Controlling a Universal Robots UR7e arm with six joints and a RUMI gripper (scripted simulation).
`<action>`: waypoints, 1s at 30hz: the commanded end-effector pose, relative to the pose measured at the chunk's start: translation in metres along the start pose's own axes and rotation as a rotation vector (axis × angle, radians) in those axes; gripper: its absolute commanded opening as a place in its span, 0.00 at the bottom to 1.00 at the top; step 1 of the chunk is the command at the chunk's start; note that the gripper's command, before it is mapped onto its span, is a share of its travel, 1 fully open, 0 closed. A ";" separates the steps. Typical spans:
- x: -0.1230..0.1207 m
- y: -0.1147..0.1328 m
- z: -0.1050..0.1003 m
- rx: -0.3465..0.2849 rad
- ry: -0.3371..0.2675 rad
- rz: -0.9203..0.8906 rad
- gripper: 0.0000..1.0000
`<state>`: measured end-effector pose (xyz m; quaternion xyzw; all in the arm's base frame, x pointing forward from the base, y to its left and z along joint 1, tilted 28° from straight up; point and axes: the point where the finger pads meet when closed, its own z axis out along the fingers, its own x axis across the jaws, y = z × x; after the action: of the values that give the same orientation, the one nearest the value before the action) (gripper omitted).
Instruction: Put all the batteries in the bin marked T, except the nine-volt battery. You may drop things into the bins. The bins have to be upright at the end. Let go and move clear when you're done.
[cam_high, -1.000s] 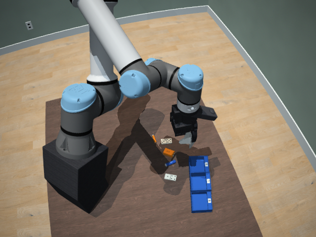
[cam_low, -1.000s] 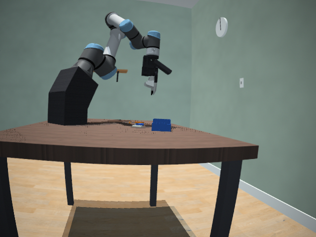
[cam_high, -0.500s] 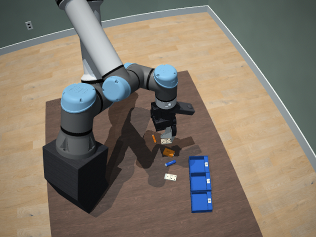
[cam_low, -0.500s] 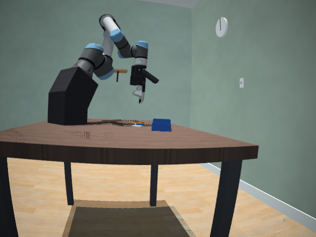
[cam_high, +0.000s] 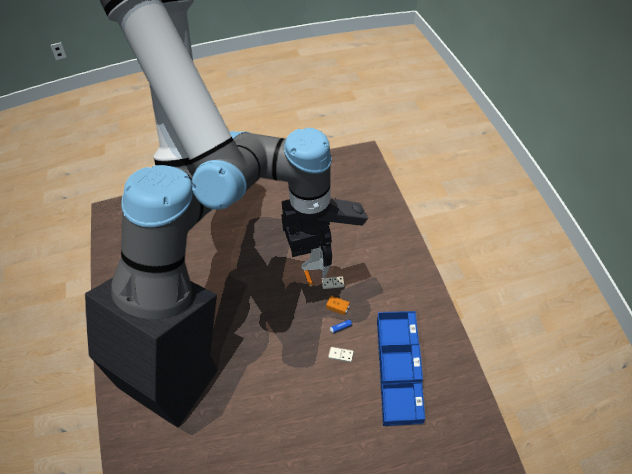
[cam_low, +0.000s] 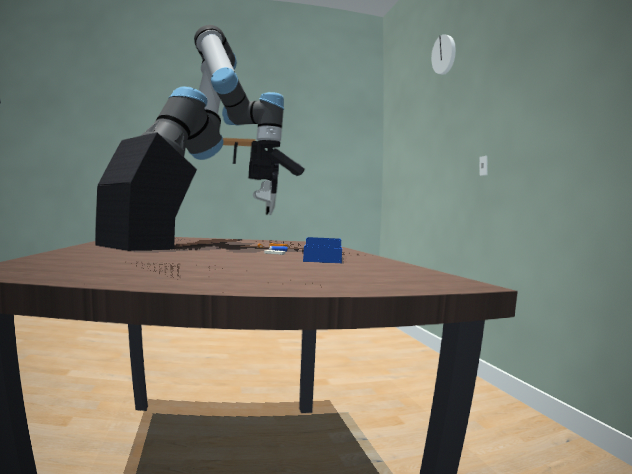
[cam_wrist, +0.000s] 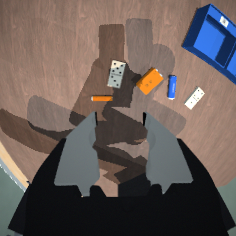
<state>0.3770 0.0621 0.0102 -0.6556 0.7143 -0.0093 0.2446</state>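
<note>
My gripper (cam_high: 317, 265) hangs open and empty well above the table, over the spot beside a thin orange battery (cam_high: 307, 277) and a grey domino (cam_high: 332, 282). In the wrist view the fingers stand apart with nothing between them, and the thin orange battery (cam_wrist: 102, 99) lies just ahead of them. A blue battery (cam_high: 341, 326) lies nearer the bins. The orange nine-volt battery (cam_high: 337, 305) lies between the grey domino and the blue battery. A row of three blue bins (cam_high: 401, 367) stands upright at the right; their labels are too small to read.
A white domino (cam_high: 340, 353) lies on the table in front of the blue battery. The arm's black base (cam_high: 148, 336) stands at the left of the table. The bins also show in the wrist view (cam_wrist: 212, 40) at the upper right.
</note>
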 end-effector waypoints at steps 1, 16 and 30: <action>-0.039 0.021 0.019 0.004 0.017 0.004 0.38; -0.034 0.023 0.017 0.004 0.017 0.004 0.38; -0.003 0.001 0.003 0.004 0.017 0.004 0.38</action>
<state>0.3781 0.0587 0.0112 -0.6555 0.7145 -0.0096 0.2444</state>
